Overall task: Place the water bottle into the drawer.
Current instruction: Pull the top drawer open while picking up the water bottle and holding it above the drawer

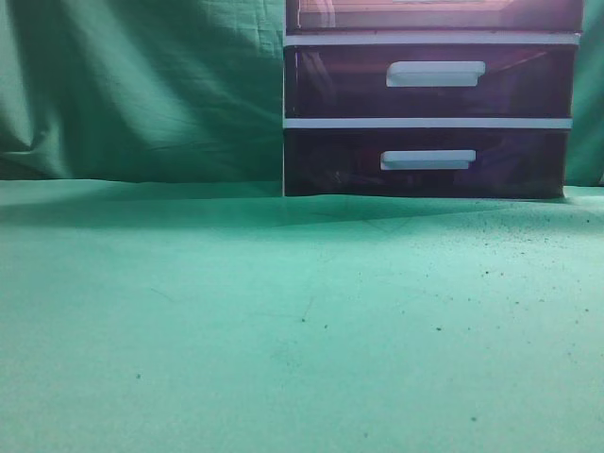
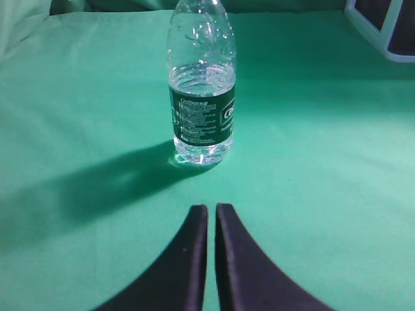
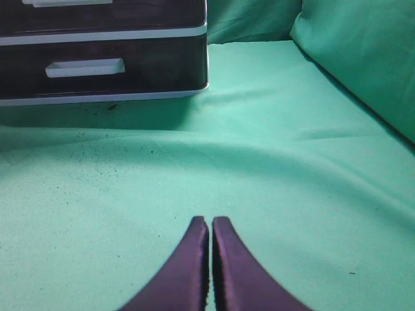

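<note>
One water bottle [image 2: 201, 84] stands upright on cloth [image 2: 324, 162].

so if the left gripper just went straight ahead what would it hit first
Probably the water bottle: it stands upright on the green cloth directly ahead of the shut left gripper, nothing between.

Drawer [image 1: 434, 13] cut by exterior view's top edge. Water bottle [image 2: 201, 84] cap cropped, label print illegible. 2 arms out of frame.

White-framed drawer unit [image 1: 429, 104] upright on green cloth [image 1: 283, 330].
</note>
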Controlling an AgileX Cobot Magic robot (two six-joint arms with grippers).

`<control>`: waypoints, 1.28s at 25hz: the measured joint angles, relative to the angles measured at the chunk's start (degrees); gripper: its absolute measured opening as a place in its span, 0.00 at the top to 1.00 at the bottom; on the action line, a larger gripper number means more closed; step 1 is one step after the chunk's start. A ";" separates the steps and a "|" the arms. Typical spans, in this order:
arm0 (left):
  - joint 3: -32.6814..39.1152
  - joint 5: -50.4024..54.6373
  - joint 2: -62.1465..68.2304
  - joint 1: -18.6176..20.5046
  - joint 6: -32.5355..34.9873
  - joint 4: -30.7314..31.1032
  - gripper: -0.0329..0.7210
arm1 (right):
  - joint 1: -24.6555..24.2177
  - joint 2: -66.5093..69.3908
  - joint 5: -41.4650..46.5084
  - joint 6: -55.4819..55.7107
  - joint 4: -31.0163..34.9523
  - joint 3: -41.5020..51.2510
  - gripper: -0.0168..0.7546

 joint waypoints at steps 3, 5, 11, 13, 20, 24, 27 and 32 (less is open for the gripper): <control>0.00 0.00 0.00 0.00 0.00 0.00 0.96 | 0.00 0.00 0.00 0.00 0.00 0.00 0.98; 0.00 0.00 0.00 0.00 0.00 0.00 0.96 | 0.00 0.00 0.00 0.00 0.00 0.00 0.98; 0.00 0.00 0.00 0.00 0.00 0.00 0.96 | 0.00 0.00 0.00 0.00 0.00 0.00 0.98; 0.00 0.00 0.00 0.00 0.00 0.00 0.96 | 0.00 0.00 0.00 0.00 0.00 0.00 0.98; 0.00 0.00 0.00 0.00 0.00 0.00 0.96 | 0.00 0.00 0.00 0.00 0.00 0.00 0.98; 0.00 -6.65 0.00 0.06 -2.62 -3.78 0.96 | 0.00 0.00 0.00 0.00 0.00 0.00 0.98; 0.00 -19.43 0.00 0.14 -4.16 -10.95 0.96 | 0.00 0.00 0.00 0.00 0.00 0.00 0.98; 0.00 -32.91 0.00 0.14 -4.47 -12.62 0.96 | 0.00 0.00 0.00 0.00 0.00 0.00 0.98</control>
